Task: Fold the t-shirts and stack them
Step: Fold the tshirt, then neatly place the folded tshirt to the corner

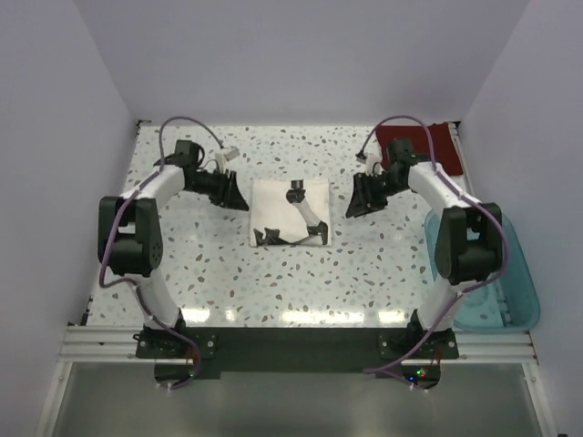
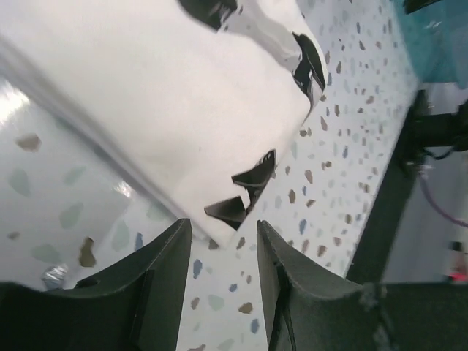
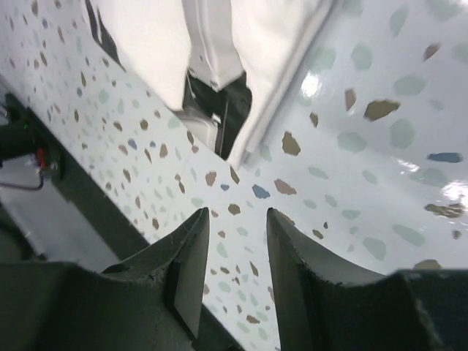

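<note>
**Folded white t-shirt [image 1: 273, 205] at the centre of the table [image 1: 209, 264], flanked by two empty grippers.**
You see the left gripper [image 1: 242, 200] and right gripper [image 1: 352, 207] each part open, gripping nothing, just beside the shirt's side edges. Its dark print [image 1: 305, 228] is a large graphic. The dark red t-shirt [image 1: 442, 146] lies at the far right corner; the teal bin [image 1: 524, 291] is at the near right edge.

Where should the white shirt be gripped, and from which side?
The white shirt lies flat and folded, with the left pincer and right pincer open beside its side edges. Probably grip those edges low, each from its own side.
</note>
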